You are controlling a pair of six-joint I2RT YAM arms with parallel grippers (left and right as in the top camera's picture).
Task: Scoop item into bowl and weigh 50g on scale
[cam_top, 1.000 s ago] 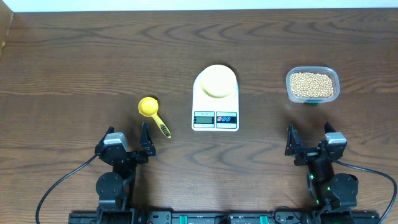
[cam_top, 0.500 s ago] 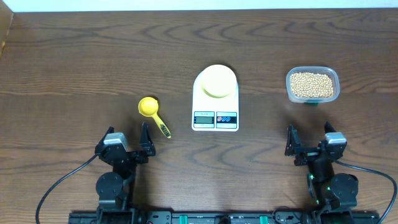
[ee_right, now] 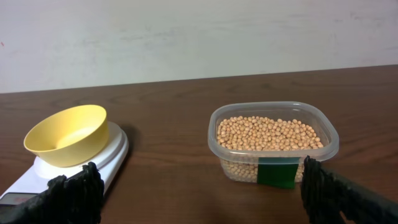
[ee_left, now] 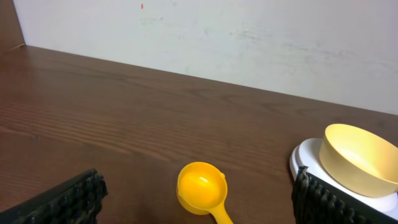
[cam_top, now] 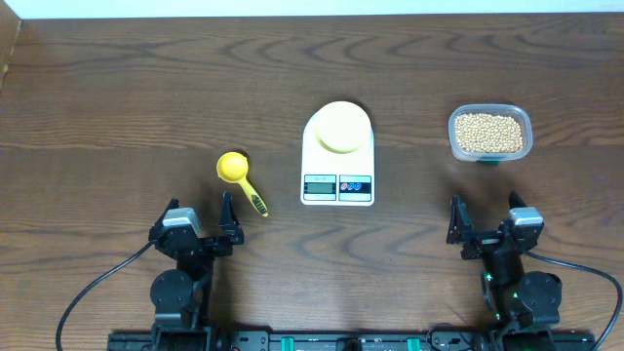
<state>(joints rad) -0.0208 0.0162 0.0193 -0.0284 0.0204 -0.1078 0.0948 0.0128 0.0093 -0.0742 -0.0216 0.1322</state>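
A pale yellow bowl (cam_top: 339, 127) stands empty on the top part of the white scale (cam_top: 337, 182) at the table's middle; both also show in the left wrist view (ee_left: 360, 158) and the right wrist view (ee_right: 67, 134). Tan beans (cam_top: 488, 133) fill a clear tub (ee_right: 273, 134) at the right. A yellow scoop (cam_top: 235, 170) lies left of the scale, handle toward me, and shows in the left wrist view (ee_left: 201, 186). My left gripper (cam_top: 203, 226) is open and empty near the front edge, in front of the scoop. My right gripper (cam_top: 485, 226) is open and empty, in front of the tub.
The tub carries a green label (ee_right: 276, 172) on its near side. A white wall (ee_right: 199, 37) stands behind the table's far edge. Black cables run from both wrists at the front edge.
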